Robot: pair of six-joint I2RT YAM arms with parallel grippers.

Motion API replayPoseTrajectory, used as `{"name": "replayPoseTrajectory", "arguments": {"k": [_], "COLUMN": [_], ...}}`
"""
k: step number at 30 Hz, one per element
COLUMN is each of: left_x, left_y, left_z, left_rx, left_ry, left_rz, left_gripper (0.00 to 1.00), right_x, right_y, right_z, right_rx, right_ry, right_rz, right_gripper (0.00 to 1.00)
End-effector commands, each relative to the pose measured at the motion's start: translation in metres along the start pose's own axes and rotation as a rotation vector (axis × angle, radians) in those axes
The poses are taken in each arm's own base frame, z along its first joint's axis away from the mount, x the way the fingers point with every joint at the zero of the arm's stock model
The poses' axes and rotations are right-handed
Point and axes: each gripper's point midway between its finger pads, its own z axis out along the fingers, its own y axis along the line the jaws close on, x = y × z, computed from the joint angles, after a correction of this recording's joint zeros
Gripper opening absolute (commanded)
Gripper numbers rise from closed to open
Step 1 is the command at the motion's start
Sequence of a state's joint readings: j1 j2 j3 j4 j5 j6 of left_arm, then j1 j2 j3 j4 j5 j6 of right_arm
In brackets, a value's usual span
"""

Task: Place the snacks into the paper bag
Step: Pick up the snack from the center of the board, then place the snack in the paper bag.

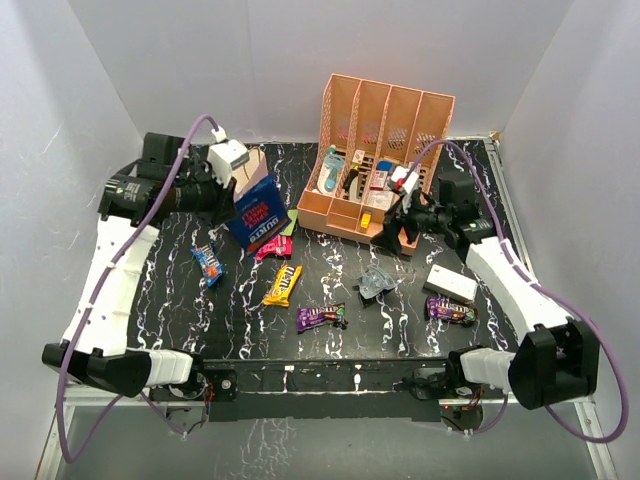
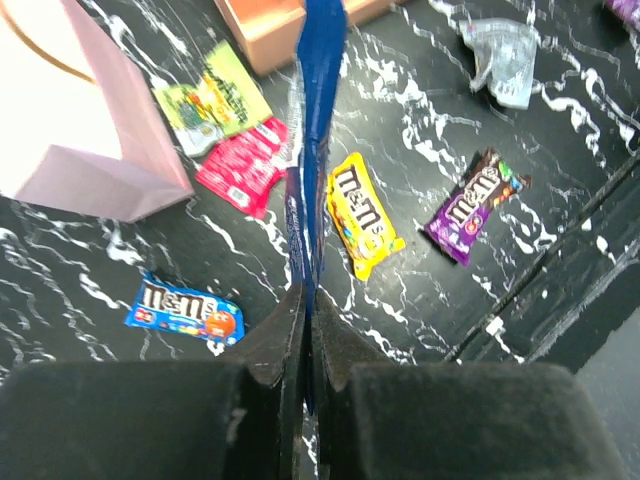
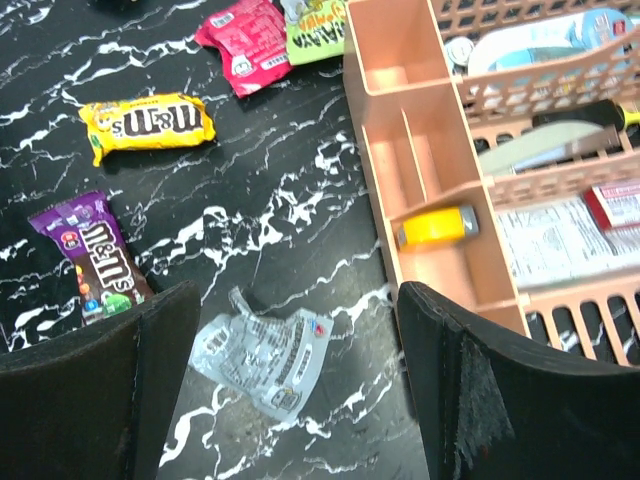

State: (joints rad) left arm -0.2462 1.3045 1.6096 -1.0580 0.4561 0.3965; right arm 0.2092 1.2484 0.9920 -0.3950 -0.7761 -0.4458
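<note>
The left gripper (image 2: 303,300) was pressed shut on one edge of the big blue crisp bag (image 2: 318,120), and the bag was held out thin and straight from the fingers. It could not be told if its far end touched the black marbled table (image 2: 560,180). The pale pink paper bag (image 2: 100,150) was seen standing just beside the crisp bag, at the back left of the table. A pink packet (image 2: 240,168) and a green packet (image 2: 212,98) were laid side by side near the paper bag, touching each other. A yellow M&M's packet (image 2: 362,212) and a blue M&M's packet (image 2: 185,312) were spread flat on the table, one to each side of the crisp bag. The right gripper (image 3: 298,295) was spread wide with nothing pinched in it. A clear-silver wrapper (image 3: 265,360) was seen on the table under it, near the peach slotted rack (image 3: 420,150). A purple M&M's packet (image 3: 95,258) was laid close by. Another purple wrapper (image 1: 450,310) was set next to a white box (image 1: 450,284) at the front right.
</note>
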Motion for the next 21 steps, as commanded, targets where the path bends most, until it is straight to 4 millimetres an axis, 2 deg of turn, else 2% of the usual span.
{"name": "replayPoseTrajectory", "arguments": {"k": [1, 9, 17, 21], "left_x": [-0.033, -0.089, -0.141, -0.154], "left_y": [-0.004, 0.019, 0.055, 0.073], "left_z": [-0.039, -0.084, -0.131, -0.139], "left_rx": [-0.063, -0.241, -0.493, -0.579], "left_ry": [-0.075, -0.235, -0.384, -0.403], "left_rz": [-0.008, 0.032, 0.104, 0.084], "left_gripper": [0.00, 0.00, 0.00, 0.00], "right_x": [0.001, 0.009, 0.017, 0.019], "right_y": [-0.007, -0.014, -0.018, -0.018], "right_z": [-0.022, -0.046, -0.047, -0.046], "right_rx": [0.068, 0.112, 0.111, 0.108], "right_ry": [-0.034, -0.075, -0.088, -0.087], "right_rz": [-0.026, 0.011, 0.046, 0.047], "right_gripper": [0.84, 0.84, 0.84, 0.85]}}
